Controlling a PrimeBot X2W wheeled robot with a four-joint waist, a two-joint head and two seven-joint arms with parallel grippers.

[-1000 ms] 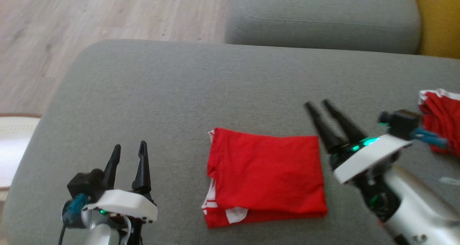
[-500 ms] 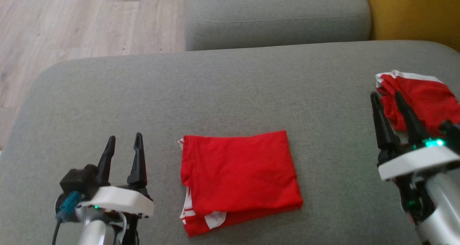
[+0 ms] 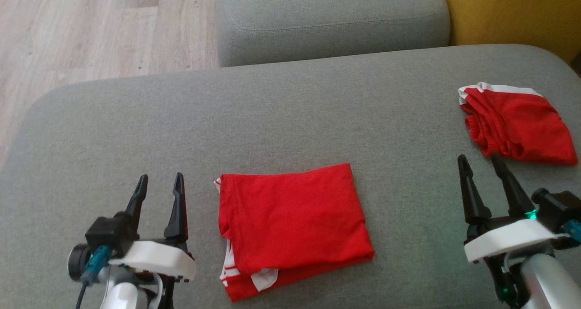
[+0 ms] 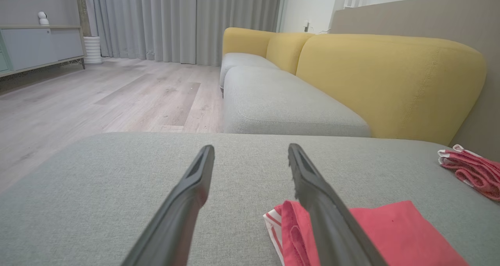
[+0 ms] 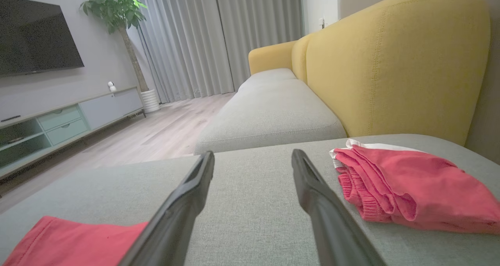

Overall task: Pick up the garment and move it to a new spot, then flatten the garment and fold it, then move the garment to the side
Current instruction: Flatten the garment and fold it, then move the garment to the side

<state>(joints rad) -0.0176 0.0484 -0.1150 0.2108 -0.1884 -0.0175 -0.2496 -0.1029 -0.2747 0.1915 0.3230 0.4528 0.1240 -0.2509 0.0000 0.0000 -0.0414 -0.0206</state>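
On the grey sofa cushion [image 3: 290, 118], which runs from 9 to 3 o'clock across the head view, lies the folded garment [image 3: 290, 227]. It sits a little toward 6 o'clock of centre, flat, as a red rectangle of several layers. White trim and loose layer ends show at its 7 o'clock corner, while the 12 and 3 o'clock edges look clean.

I judge it light, soft and limp, with no stiffness of its own, so the layers will slide apart or sag open if lifted by one ply. Hold should be taken through the whole stack, at the 9 o'clock and 3 o'clock edges together. The fold looks finished, so what is left is carrying it aside.

A second garment [image 3: 517, 127], red with a white band, lies loosely bunched near the cushion's 2 o'clock corner, well apart from the first.

The left tool [image 3: 161, 177] and the right tool [image 3: 479, 159] each stand with fingers spread and nothing between them, low over the cushion.

The folded garment lies between them, just beside the left tool at its 3 o'clock. It is farther from the right tool, at about its 8 o'clock. The second garment is near the right tool, at its 1 o'clock.
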